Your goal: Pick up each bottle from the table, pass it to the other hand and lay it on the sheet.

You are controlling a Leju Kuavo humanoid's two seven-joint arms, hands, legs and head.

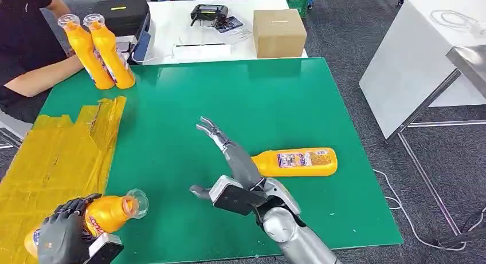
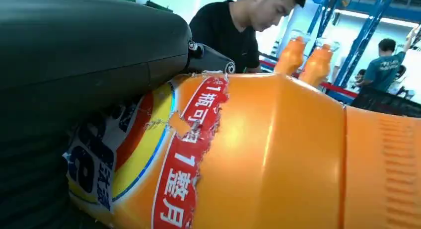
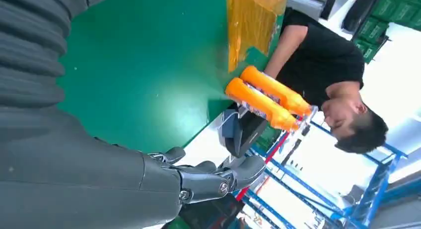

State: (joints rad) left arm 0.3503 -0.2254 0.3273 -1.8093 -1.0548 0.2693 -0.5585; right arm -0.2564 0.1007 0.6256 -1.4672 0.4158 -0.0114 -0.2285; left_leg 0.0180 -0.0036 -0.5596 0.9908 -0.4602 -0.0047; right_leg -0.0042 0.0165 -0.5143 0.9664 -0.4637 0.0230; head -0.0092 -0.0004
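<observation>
L hand (image 1: pixel 66 235) grips a bottle (image 1: pixel 112 212) over the sheet (image 1: pixel 51 155), not laid yet. R hand (image 1: pixel 229 161) empty, fingers spread. Three bottles (image 1: pixel 295 162) left on table (image 1: pixel 240 103).

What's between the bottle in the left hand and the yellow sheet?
Nothing visible. The left hand holds the bottle at the near edge of the yellow sheet, whose surface beside it is bare. The two standing bottles are beyond its far end.

Left robot hand (image 1: pixel 64 235) cut by head view's lower edge, hiding held orange bottle's (image 1: pixel 109 214) middle. Lying bottle's (image 1: pixel 298 162) neck hidden behind right robot hand (image 1: pixel 229 155). Label print unreadable.
</observation>
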